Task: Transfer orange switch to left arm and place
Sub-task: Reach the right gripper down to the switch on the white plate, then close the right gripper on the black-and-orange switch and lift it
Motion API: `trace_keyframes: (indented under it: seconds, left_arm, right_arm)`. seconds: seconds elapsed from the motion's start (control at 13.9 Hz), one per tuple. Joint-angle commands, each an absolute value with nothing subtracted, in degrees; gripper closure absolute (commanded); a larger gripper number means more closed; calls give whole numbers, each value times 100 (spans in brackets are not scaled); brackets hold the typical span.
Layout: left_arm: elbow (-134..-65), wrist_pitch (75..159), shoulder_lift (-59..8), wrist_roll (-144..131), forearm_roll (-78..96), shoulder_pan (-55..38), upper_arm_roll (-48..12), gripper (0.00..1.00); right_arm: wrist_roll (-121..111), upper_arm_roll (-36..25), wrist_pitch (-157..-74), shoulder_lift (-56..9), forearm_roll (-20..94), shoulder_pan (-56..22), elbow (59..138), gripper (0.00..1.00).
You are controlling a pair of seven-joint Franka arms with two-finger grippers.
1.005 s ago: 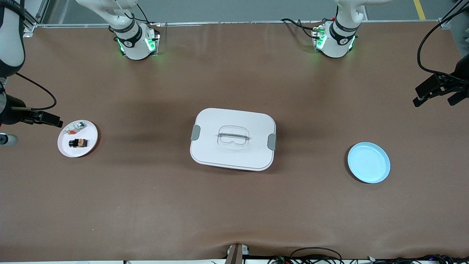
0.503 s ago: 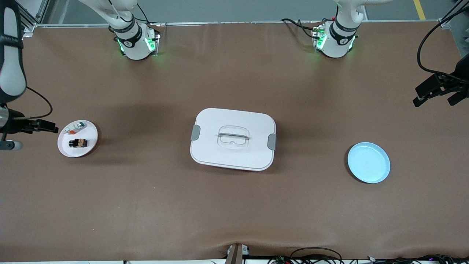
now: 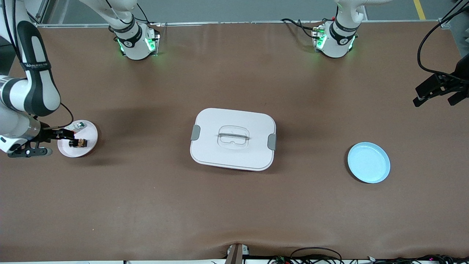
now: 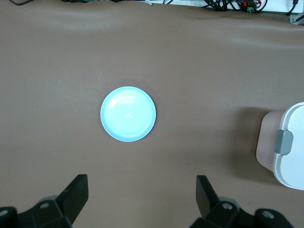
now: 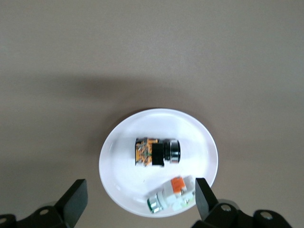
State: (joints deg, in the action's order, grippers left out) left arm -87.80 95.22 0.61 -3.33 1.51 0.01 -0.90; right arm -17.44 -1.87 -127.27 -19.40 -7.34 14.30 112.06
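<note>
Both end effectors released — right end effector (image 3: 58,136) over the orange switch (image 5: 156,152).

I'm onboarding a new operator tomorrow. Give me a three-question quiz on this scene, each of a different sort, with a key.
1. True or false: the orange switch lies on the blue plate.
2. Which gripper is over the white plate? A) left gripper B) right gripper
3. Fill in: between the two plates stands the ____.

Key:
1. False. It lies on the white plate, beside a small white part.
2. B. It is open; the left gripper, also open, waits high at the left arm's end of the table.
3. The box.
</note>
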Motion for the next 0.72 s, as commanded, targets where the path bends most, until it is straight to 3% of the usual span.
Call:
trace_keyframes:
  seconds: [0.0, 0.14, 0.65]
  left_arm:
    - [-8728, 9483, 79, -237, 229, 0, -70, 0]
    - [-8728, 9483, 79, -237, 229, 9, -70, 0]
    - [-8728, 9483, 79, -246, 229, -9, -79, 0]
  right_arm:
    - [-1854, -114, -13226, -2319, -940, 1660, 11241, 0]
    - [-1854, -114, -13709, -2644, -932, 1775, 11250, 0]
    - [-1819, -105, -13755, -3006, -914, 1846, 11241, 0]
